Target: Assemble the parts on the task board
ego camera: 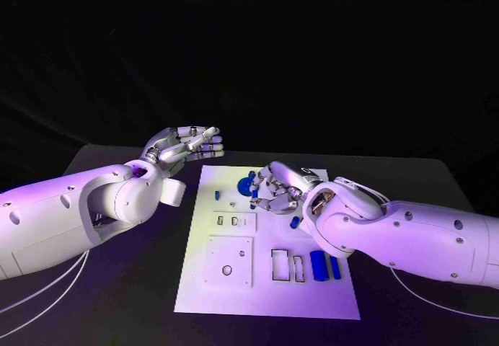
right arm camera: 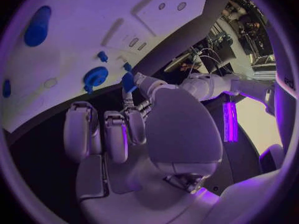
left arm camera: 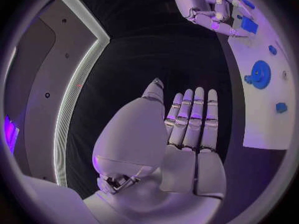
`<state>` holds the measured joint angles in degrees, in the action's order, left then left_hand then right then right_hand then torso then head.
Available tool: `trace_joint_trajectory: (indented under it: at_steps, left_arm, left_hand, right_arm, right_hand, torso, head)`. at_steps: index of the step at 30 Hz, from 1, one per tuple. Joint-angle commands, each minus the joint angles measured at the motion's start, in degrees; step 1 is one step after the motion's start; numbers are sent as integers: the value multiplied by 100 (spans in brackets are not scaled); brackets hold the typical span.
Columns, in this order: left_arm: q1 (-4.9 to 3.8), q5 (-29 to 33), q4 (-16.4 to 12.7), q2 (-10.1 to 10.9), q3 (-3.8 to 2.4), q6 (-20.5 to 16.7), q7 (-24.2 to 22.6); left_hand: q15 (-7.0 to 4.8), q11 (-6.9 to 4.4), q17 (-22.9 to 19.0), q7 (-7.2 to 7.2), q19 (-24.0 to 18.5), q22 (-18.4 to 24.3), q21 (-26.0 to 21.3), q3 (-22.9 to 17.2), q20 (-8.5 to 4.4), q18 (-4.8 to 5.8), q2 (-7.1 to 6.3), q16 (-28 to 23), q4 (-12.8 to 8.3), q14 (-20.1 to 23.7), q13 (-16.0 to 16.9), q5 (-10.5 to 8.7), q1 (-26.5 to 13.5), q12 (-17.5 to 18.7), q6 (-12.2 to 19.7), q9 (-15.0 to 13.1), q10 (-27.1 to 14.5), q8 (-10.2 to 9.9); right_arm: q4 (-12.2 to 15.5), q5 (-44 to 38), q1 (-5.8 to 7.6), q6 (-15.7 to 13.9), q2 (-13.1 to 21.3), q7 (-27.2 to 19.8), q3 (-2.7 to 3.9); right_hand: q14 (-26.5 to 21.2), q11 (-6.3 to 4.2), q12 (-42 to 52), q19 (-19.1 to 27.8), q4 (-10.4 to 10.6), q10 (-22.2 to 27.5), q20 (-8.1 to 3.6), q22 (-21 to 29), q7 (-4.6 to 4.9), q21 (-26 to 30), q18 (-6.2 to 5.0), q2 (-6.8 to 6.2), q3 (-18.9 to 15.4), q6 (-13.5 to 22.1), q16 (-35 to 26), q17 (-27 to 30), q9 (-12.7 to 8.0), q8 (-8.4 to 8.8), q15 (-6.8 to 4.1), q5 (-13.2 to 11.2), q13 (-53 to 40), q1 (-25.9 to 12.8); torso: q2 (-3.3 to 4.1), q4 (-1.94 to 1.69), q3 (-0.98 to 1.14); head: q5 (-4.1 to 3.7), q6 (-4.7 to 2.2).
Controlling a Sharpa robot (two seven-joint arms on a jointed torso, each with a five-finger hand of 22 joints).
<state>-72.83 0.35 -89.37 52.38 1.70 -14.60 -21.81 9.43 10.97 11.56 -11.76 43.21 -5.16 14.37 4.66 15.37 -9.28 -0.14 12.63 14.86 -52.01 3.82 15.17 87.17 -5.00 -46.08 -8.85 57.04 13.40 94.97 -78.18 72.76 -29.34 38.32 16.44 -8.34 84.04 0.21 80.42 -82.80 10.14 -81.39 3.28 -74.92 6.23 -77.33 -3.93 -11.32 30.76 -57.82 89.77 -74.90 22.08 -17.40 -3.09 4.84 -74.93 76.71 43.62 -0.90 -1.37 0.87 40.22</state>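
Several blue parts [ego camera: 321, 265] on white task board [ego camera: 270, 295], right hand [ego camera: 279, 193] pinching blue piece [right arm camera: 128, 81], left hand [ego camera: 187, 148] empty, fingers loosely apart

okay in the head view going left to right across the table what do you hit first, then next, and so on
Left hand → small blue part on the board's left side → blue gear → right hand → two blue blocks, lying nearer the robot than the rest.

Blue parts [ego camera: 321, 265] lie on the white task board [ego camera: 265, 292], black table [ego camera: 125, 303].
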Motion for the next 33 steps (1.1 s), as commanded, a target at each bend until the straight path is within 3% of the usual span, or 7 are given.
trace_joint_trajectory:
  at_steps: [1,18,33]
  left_arm:
    - [-1,11,9,-32,-3,129,-6]
    - [1,11,28,-73,3,154,11]
    - [1,11,27,-74,3,188,20]
  left_hand:
    - [-4,22,6,-160,6,7,-34,29,24,-108,66,-20,-7,49,4,-16,0,19,56,-10,32,-18]
    - [-3,22,8,-160,6,10,-37,37,25,-108,74,-25,-2,51,5,-21,-6,22,56,-11,35,-16]
    - [-2,22,11,-160,6,15,-40,50,26,-107,83,-31,4,54,5,-25,-13,27,55,-13,40,-14]
  right_arm:
    - [-81,-329,-62,139,-165,350,-11]
    - [-393,-636,-432,206,-638,568,-27]
    - [-455,-773,-586,222,-695,578,-29]
  right_hand:
    - [596,-7,75,11,47,-83,-38,-358,-181,41,25,-9,-1,-213,23,-1510,190,-34,-32,-30,-250,-81]
    - [596,-18,111,20,76,-121,-49,-340,-194,67,19,-46,-29,-236,23,-1510,193,-39,-43,-48,-307,-145]
    - [596,-26,100,24,57,-114,-54,-331,-203,80,16,-67,-30,-239,23,-1510,192,-37,-49,-40,-297,-133]
  torso:
    - [5,-8,1]
    - [11,-7,7]
    - [4,-9,12]
  head:
    - [34,19]
    - [122,114]
    - [151,177]
